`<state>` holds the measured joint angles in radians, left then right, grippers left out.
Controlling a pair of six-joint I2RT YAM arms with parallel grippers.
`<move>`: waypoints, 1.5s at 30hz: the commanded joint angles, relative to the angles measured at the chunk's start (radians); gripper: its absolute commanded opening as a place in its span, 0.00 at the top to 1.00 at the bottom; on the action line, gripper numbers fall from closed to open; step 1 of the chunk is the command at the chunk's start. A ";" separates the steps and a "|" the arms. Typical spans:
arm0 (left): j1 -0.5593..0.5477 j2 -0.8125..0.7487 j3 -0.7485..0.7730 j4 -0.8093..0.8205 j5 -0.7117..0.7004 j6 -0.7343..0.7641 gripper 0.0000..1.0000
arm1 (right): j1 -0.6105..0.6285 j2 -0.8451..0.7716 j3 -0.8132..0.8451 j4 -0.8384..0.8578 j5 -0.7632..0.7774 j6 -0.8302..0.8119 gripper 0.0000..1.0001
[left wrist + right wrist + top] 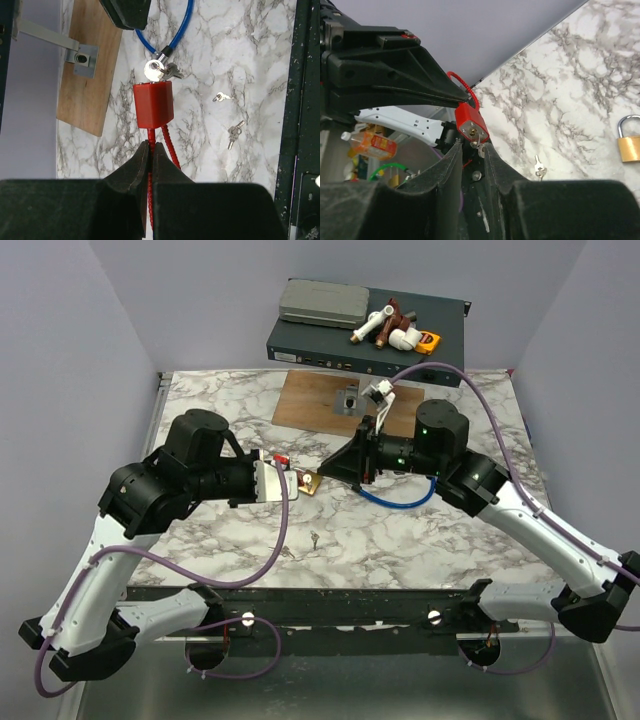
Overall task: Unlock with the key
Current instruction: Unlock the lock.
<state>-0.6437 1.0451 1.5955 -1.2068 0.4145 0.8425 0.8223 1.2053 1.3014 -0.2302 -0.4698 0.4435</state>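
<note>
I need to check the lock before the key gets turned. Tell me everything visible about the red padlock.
The red padlock has a boxy, glossy, plastic-looking body and a thin red cable shackle. The left claw is shut on that cable, holding the lock in the air. A silver key sits in the keyway on the end opposite the shackle, spare keys hanging from its ring. The right claw is still just short of the key.

Red padlock [153, 105] is hanging between left gripper [151, 147] and right gripper [472, 150], blocking passage; brass padlock [629, 142] is lying below; loose keys, blue cable and wooden board are lying on table beyond.
</note>
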 commanded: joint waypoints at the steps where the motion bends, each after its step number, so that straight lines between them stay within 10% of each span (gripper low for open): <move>1: -0.017 -0.017 -0.027 0.044 -0.060 0.032 1.00 | -0.039 0.031 -0.004 0.023 -0.147 0.109 0.75; 35: -0.038 -0.036 -0.036 0.047 -0.080 0.040 1.00 | -0.097 0.188 -0.011 0.151 -0.381 0.311 0.76; 45: -0.048 -0.031 -0.039 0.057 -0.110 0.059 1.00 | -0.100 0.221 -0.002 0.194 -0.418 0.387 0.99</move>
<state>-0.6815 1.0237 1.5570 -1.1770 0.3302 0.8780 0.7300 1.4075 1.2816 -0.0788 -0.8471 0.7784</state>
